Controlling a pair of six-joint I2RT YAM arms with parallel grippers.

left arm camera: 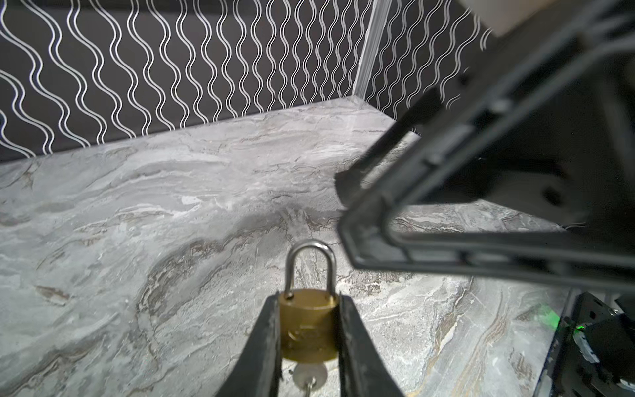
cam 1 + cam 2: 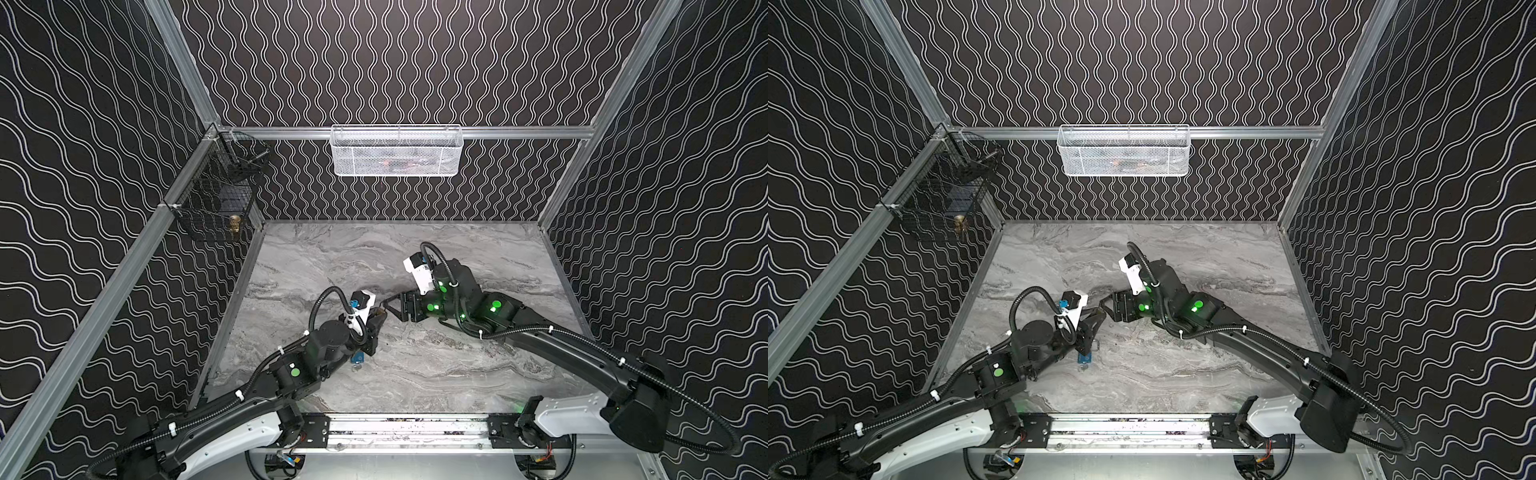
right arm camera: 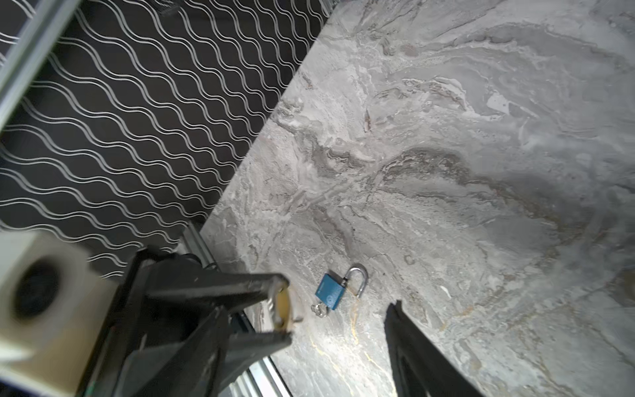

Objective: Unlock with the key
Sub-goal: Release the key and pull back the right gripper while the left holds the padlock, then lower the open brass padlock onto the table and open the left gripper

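A brass padlock [image 1: 307, 326] sits clamped between the fingers of my left gripper [image 1: 309, 309], which is shut on its body. Its steel shackle [image 1: 311, 264] points away from the wrist. The silver key [image 1: 309, 374] sticks out of the lock's underside. My right gripper [image 2: 392, 307] stands open just beyond the shackle end, holding nothing and not touching the lock. In the right wrist view both of its fingers [image 3: 412, 343] show, with the brass padlock [image 3: 282, 306] seen between them.
A blue padlock [image 3: 330, 290] with its shackle swung open and a key in it lies on the marble table [image 2: 457, 374] under the left arm. A white mesh basket [image 2: 395, 151] hangs on the back wall. A black wire basket [image 2: 216, 199] hangs on the left wall.
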